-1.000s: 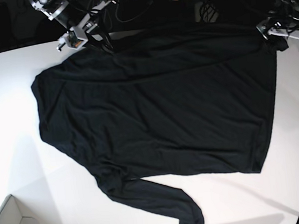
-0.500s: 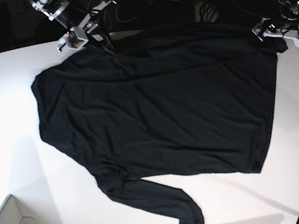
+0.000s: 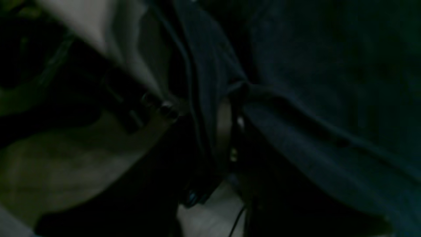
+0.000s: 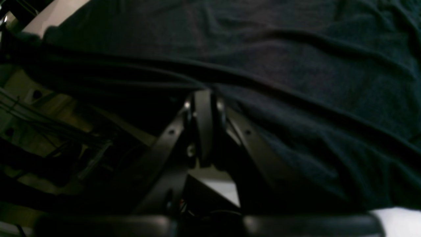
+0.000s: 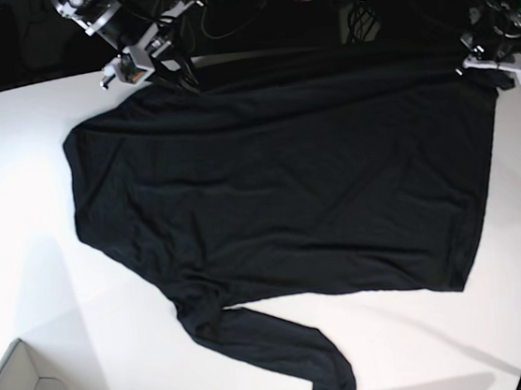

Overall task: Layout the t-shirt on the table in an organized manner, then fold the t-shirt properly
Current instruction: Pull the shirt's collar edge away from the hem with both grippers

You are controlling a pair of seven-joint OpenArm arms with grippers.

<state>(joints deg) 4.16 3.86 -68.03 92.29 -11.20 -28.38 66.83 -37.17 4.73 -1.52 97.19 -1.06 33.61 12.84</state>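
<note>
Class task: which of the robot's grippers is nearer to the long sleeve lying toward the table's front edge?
Right. The right gripper grips the plain black t-shirt on the sleeve's side; the left gripper grips the opposite far corner.

Black metal right gripper [image 4: 203, 98] showing flat angled finger links, silver screws; pale-bodied left gripper [image 5: 500, 69]; loose black cables [image 5: 164, 46] trailing behind both arms.
</note>
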